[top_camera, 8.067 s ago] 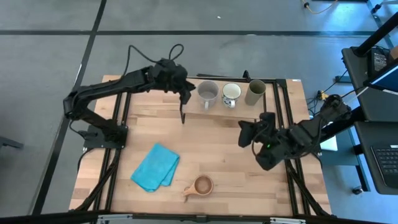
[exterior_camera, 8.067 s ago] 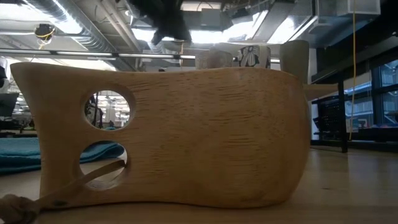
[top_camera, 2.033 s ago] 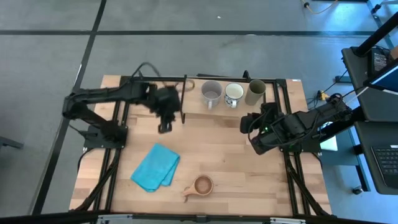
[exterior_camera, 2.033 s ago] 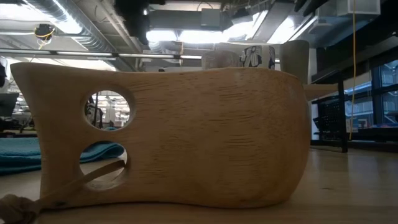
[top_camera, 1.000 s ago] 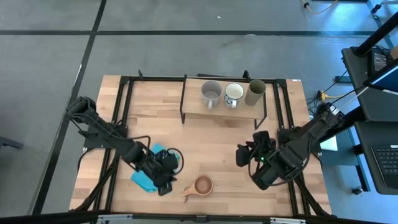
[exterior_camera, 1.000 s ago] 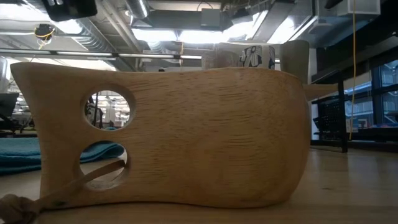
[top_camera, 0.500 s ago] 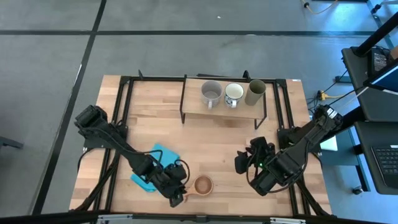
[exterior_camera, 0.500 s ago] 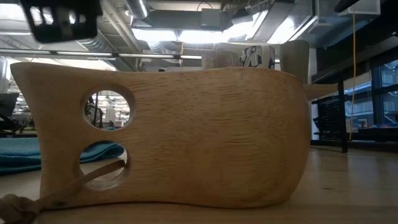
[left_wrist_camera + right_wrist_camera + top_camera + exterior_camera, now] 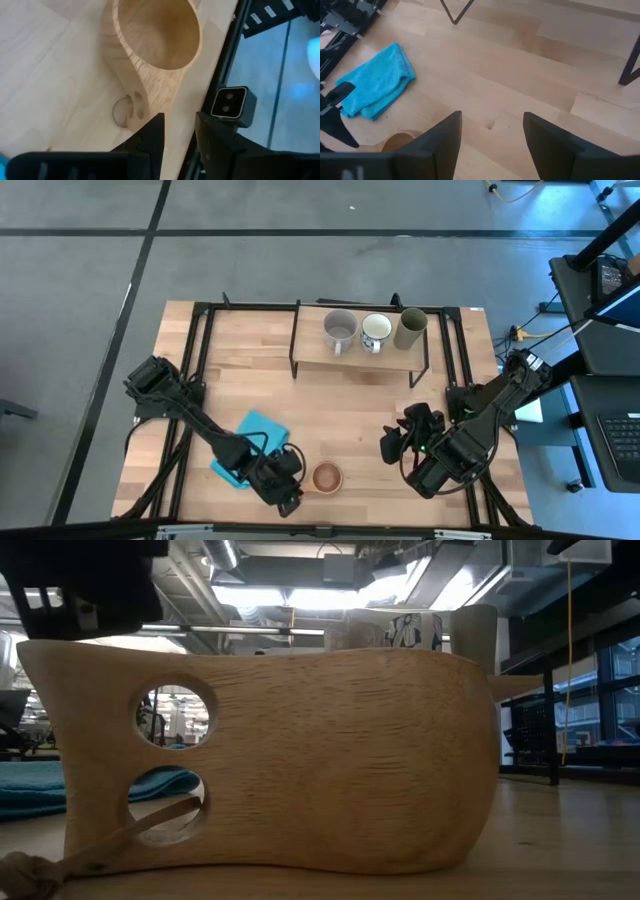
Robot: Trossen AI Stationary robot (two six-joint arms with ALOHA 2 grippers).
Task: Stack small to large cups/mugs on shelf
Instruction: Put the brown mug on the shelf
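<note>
The left gripper (image 9: 289, 502) is held spread beside the wooden cup (image 9: 326, 477), bottom middle; the right gripper (image 9: 392, 446) is spread too.

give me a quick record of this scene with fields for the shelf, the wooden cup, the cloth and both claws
shelf: holds grey mug, white mug, green tumbler in a row
wooden cup: on the table near the front edge, upright
cloth: blue, left of the wooden cup
left claw: open, at the cup's handle
right claw: open, above bare table right of the cup
</note>
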